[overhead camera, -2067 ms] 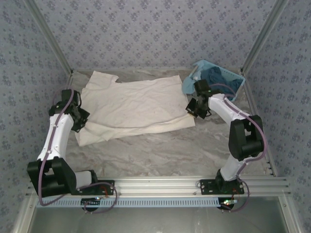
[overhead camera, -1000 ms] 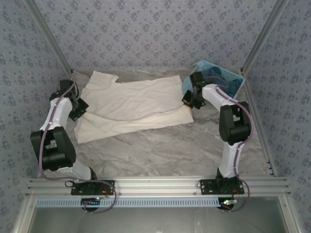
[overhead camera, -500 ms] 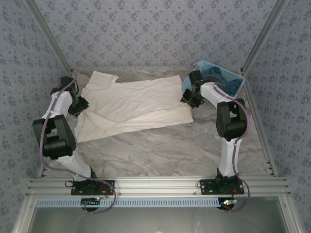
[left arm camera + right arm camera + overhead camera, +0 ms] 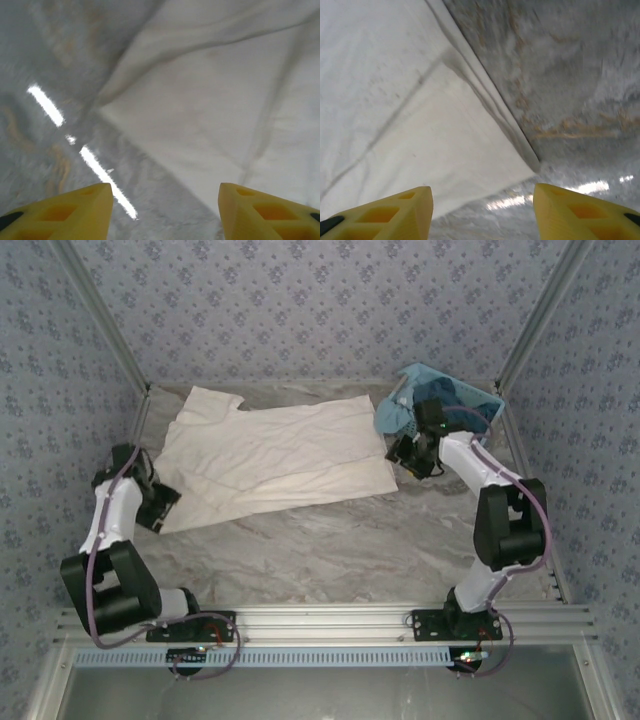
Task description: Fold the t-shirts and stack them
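The left gripper point(image 4: 160, 212) has its yellow fingers spread wide, with nothing between them. The right gripper point(image 4: 482, 212) is spread and empty too. Seen from above, the big cream cloth t-shirt point(image 4: 270, 455) lies flat on the grey marbled table point(image 4: 330, 550). Its long side runs from 9 to 3 o'clock. It lies at 2 o'clock from the left gripper and at 9 o'clock from the right one. Both grippers are close to a near corner. The right arm hides part of the light blue plastic lattice basket point(image 4: 485, 405).

A robot test booth: aluminium frame rails point(image 4: 330, 618), marbled tabletop point(image 4: 330, 550), floral-patterned panels point(image 4: 320, 310) closing it in.
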Controlling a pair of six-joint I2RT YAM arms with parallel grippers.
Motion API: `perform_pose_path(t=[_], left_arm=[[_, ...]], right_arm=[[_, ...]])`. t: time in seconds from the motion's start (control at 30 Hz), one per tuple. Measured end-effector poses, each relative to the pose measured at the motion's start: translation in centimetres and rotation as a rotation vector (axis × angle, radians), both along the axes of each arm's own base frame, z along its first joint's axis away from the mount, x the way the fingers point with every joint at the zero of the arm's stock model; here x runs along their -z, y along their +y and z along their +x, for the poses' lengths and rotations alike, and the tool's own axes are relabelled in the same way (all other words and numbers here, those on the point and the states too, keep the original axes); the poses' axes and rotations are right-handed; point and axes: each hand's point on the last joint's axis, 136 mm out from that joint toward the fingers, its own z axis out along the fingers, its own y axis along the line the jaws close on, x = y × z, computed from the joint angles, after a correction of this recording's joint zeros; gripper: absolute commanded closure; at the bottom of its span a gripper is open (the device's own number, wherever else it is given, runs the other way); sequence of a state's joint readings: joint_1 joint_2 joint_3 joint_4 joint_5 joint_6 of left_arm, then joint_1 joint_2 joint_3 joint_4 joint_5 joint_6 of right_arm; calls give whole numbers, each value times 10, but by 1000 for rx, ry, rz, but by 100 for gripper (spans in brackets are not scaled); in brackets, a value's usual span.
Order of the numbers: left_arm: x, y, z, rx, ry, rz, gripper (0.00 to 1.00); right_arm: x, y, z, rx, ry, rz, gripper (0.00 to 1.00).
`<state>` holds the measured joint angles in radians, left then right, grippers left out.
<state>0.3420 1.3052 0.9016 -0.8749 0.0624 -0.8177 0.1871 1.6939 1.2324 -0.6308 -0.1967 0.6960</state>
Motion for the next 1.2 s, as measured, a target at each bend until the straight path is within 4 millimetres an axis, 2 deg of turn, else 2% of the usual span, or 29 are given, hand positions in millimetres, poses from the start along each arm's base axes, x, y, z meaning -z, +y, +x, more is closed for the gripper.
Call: perform_pose_path(t=[0.07, 0.17, 0.37, 0.57, 0.7, 0.83, 0.87, 0.97, 1.0, 1.07, 1.2], left_arm=[[12, 3, -17, -77, 36, -51, 39], [14, 8, -23, -133, 38, -89, 38], [20, 25, -28, -237, 17, -145, 39], [42, 15, -21, -245, 10, -237, 45], [55, 6, -10, -229, 16, -279, 58], [64, -1, 3, -195, 7, -291, 80], [67, -2, 5, -190, 9, -292, 87], [70, -2, 9, -174, 17, -289, 100], [68, 1, 11, -169, 15, -277, 100], [65, 8, 18, -153, 7, -248, 100], [61, 19, 26, -119, 3, -204, 100]], right_arm=[[19, 0, -15, -4, 51, 6, 40], [38, 0, -28, -7, 107, 13, 40], [39, 4, -17, -11, 74, 52, 39], [57, 11, -12, -18, 101, 85, 42], [67, 11, -10, -9, 130, 84, 43], [67, 12, -8, 3, 129, 88, 55], [67, 12, -7, 8, 129, 90, 60], [74, 12, -3, 17, 134, 87, 75], [74, 11, -2, 20, 139, 85, 80], [74, 10, 5, 24, 131, 78, 99], [73, 9, 16, 43, 105, 54, 100]])
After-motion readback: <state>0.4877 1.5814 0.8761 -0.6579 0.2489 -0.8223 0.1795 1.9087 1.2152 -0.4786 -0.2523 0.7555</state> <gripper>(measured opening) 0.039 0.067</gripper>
